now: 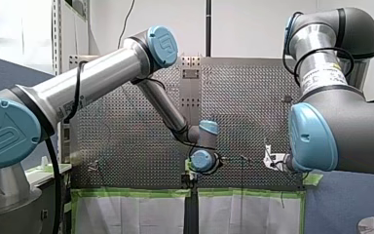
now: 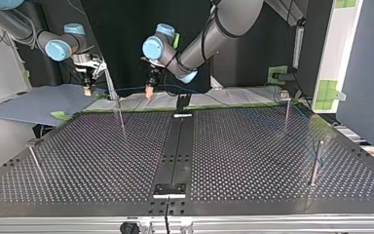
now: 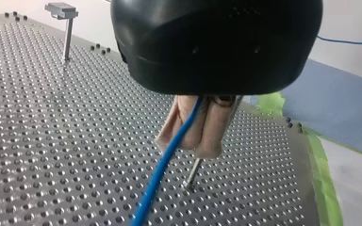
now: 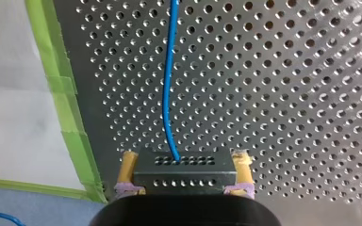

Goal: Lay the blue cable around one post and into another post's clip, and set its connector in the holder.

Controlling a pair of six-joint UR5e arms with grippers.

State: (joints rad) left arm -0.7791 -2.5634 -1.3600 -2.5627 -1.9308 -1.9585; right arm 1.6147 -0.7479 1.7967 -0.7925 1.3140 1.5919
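Left gripper [image 3: 191, 141]: beige-padded fingers [image 3: 214, 134] were clenched on the blue cable [image 3: 162, 169], and the line ran out between them and on past the tips!
Right gripper [image 4: 185, 157]: yellow-padded fingers [image 4: 129, 162] were grasping the black connector [image 4: 184, 176], one finger at each end of the block.
Blue cable: it came out of the connector's face and ran ahead over the perforated surface [image 4: 287, 94]. In the top view it hung in the air between the two grippers, along the surface's edge on the arms' side.
Plain post [image 3: 193, 174]: it stood right under the left fingers, with the cable just beside it. I could not tell whether they touched.
Clip post [image 3: 66, 23]: it stood near a far corner of the surface, well apart from the cable.
Black brackets: there were two on the centre rail, one at the arms' edge [image 2: 182, 103] and one at the opposite edge [image 2: 169, 189]. I could not tell which was the holder. The connector sat in neither, up in the right fingers.
Green tape [image 4: 61, 84]: it lined the surface's edge beside the right gripper.
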